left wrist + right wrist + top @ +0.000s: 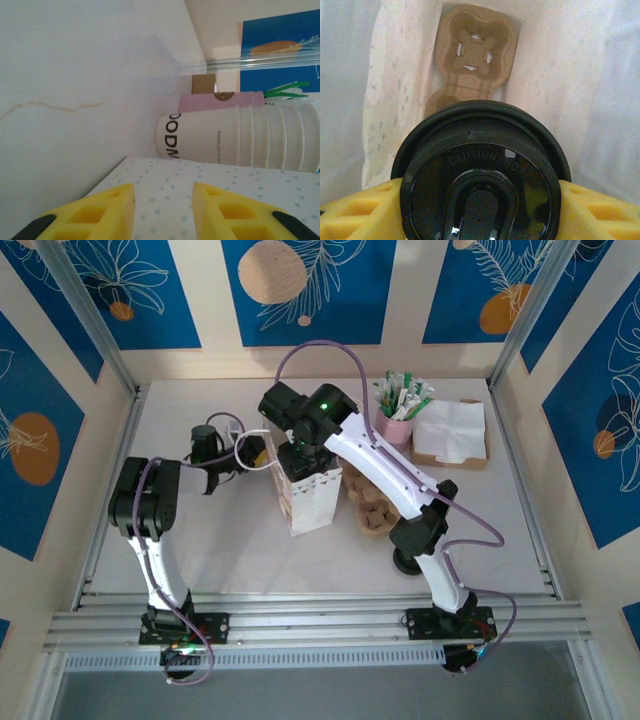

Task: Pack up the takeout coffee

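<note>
Nearest the right wrist camera is the round black lid of the takeout coffee (480,175), seen from straight above. The right jaws pinch it, with one yellow pad (355,212) pressed against each side of the lid. The cup's pale body is hidden under the lid.

Directly below it the white paper bag (400,75) stands open. A brown cardboard cup holder (472,55) lies flat on the bag's floor, and its cross-cut slot is empty. From the overhead camera the right arm (385,465) reaches over the top of the bag, which stands upright near the middle of the surface (200,540). So the coffee sits at or just above the bag's mouth, not yet down in the holder.

The left jaws stand apart with a clear gap, and nothing shows between their yellow fingers (100,210). Past them is the bag's dotted side, then a stack of cream paper cups (240,135) and a pink cup (220,102). The left arm (150,495) sits close by the bag's upper left corner. Whether it touches or steadies the bag I cannot tell from this angle.

As I judge it, the task is well past halfway. The coffee is gripped, lifted and lined up over the opening. What is left is to lower it straight down until the cup seats in the holder, then release it and draw the arm out without dragging the bag's wall along.
</note>
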You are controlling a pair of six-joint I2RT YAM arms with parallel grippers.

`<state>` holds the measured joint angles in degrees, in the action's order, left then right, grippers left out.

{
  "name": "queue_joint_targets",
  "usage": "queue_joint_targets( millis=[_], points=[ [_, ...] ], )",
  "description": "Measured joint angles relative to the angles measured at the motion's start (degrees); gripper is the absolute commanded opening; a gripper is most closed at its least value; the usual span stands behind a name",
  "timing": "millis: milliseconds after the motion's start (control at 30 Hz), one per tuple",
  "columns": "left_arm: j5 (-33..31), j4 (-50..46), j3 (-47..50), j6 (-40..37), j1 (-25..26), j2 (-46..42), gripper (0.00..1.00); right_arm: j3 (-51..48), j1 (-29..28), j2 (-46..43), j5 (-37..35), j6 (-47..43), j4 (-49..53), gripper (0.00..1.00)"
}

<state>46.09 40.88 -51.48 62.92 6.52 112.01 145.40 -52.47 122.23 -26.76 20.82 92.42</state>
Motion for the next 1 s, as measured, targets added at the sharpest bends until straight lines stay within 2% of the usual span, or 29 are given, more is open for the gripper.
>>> queue_joint_targets(
  millis=[433, 567, 667, 800, 1000],
  points=[
    [-2.14, 5.92, 14.32, 0.31, 1.36, -11.3, 0.36, -3.23, 0.37, -0.74, -0.13, -1.31, 0.35, 0.58],
    [-3.15, 4.81, 16.98, -0.37, 2.19, -14.73, 0.36, -4.85, 0.37, -0.96, -0.09, -1.29, 0.39, 0.58],
    [-5.99, -1.84, 17.03, -3.67, 2.19, -19.43, 0.36, -7.15, 0.37, -1.73, 0.02, -1.29, 0.37, 0.58],
    [-12.63, -17.4, 14.32, -11.58, 2.19, -28.33, 0.4, -10.45, 0.37, -3.76, 0.07, -1.09, 0.15, 0.58],
    [-23.39, -37.68, 5.88, -21.24, 2.19, -39.34, 0.54, -12.11, 0.33, -6.56, 0.26, -0.37, 0.11, 0.58]
  ],
)
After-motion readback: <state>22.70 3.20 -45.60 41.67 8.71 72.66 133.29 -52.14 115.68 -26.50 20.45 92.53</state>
